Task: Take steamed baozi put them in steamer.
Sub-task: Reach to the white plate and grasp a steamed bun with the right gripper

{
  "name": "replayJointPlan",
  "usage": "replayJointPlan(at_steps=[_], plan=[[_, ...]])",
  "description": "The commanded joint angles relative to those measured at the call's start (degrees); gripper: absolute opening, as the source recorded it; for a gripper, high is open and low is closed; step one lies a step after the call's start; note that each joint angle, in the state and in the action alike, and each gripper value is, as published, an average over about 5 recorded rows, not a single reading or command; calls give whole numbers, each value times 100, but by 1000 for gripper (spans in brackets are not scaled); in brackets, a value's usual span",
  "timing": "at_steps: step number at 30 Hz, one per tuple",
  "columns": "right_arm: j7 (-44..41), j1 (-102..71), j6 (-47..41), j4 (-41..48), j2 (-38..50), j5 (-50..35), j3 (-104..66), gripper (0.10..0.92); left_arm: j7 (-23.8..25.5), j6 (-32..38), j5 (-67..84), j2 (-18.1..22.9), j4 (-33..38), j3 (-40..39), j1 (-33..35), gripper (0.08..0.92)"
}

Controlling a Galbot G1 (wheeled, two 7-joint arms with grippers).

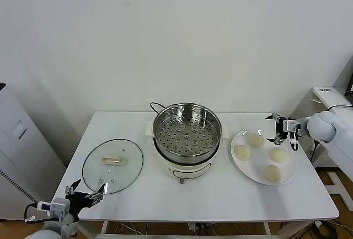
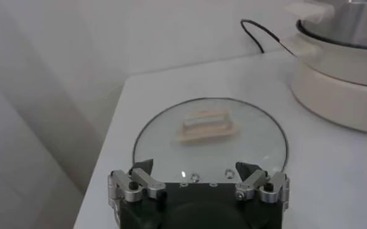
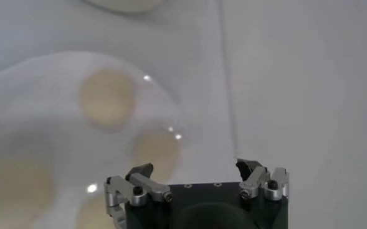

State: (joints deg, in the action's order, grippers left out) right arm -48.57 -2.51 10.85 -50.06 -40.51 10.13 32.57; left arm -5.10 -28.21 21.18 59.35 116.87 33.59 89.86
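steamer (image 2: 339, 74): in the left wrist view, cut off by the picture's edge, only part of the base and rim showing.
steamed baozi (image 3: 107, 98): blurred in the right wrist view; two are cut by the picture's edge, one partly hidden behind the right claw (image 3: 195, 175).
plate (image 3: 21, 99): runs out of the right wrist view.
lid (image 2: 258, 134): near rim hidden behind the left claw (image 2: 195, 177).
left arm (image 1: 47, 217): mostly cut off at the head view's bottom edge.
cord (image 1: 156, 106): its far end hidden behind the steamer.
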Motion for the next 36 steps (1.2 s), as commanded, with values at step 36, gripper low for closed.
replayJointPlan(at_steps=[36], plan=[[-256, 268, 546, 2795, -1804, 1202, -554, 595, 141, -188, 63, -227, 171, -166, -171, 823]])
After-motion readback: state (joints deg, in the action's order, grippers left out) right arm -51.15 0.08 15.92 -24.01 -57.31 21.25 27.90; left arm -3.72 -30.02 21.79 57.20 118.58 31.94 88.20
